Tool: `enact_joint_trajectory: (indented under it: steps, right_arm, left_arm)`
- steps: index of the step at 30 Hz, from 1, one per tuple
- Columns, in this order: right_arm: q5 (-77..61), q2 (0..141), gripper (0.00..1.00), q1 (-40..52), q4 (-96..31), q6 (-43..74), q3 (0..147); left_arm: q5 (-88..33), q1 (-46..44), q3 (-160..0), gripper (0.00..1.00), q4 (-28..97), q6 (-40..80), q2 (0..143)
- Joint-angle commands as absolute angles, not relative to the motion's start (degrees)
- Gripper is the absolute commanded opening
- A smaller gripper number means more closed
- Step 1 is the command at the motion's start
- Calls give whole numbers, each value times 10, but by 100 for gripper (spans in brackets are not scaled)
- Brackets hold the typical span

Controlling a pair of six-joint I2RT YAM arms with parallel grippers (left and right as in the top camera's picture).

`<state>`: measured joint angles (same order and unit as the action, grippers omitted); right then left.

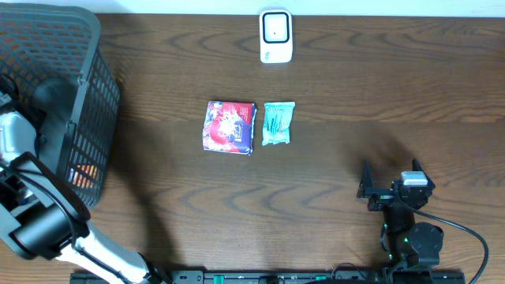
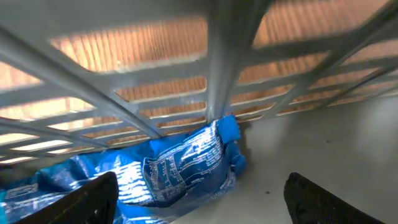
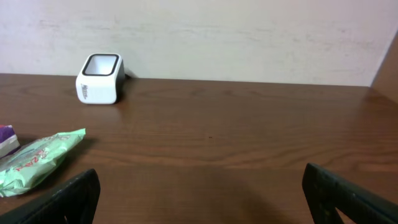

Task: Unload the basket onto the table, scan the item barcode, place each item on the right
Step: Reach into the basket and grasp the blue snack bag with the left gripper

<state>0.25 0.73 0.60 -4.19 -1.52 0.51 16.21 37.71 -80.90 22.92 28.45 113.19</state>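
Inside the black basket (image 1: 96, 95), the left tool (image 2: 200, 186) stands wide, gripping nothing. A blue packet (image 2: 180, 163) lies just ahead of it, nearer its left finger, against the basket wall. On the surface (image 1: 355, 95), a red packet (image 1: 230, 126) and a green packet (image 1: 278, 123) lie ahead-left of the right tool (image 3: 200, 175), which is also wide and empty. The white scanner (image 1: 275, 36) stands farther ahead.

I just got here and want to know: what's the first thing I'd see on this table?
The big black basket at the left of the table, with the left gripper open above a shiny blue packet inside it. Next, a red packet and a green packet lying side by side in the middle, and a small white scanner at the far edge.
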Motion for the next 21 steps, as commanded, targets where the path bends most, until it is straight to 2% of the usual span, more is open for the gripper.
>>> enact_joint_trajectory:
  steps: [1,8,9,10,11,16,21]
  right_arm:
    - [5,6,99,12,-43,-9,3]
    - [5,6,99,12,-43,-9,3]
    - [5,6,99,12,-43,-9,3]
    - [5,6,99,12,-43,-9,3]
    - [5,6,99,12,-43,-9,3]
    - [5,6,99,12,-43,-9,3]
    - [5,6,99,12,-43,-9,3]
  left_arm:
    - [161,379,-805,86,233,278,1169]
    - [161,380,-805,84,237,275,1201]
    - [161,379,-805,75,239,274,1201]
    - [160,379,-805,53,241,271,1201]
    - [159,379,-805,40,244,266,1201]
    - [156,379,-805,8,272,262,1201]
    - [151,379,-805,7,317,262,1190]
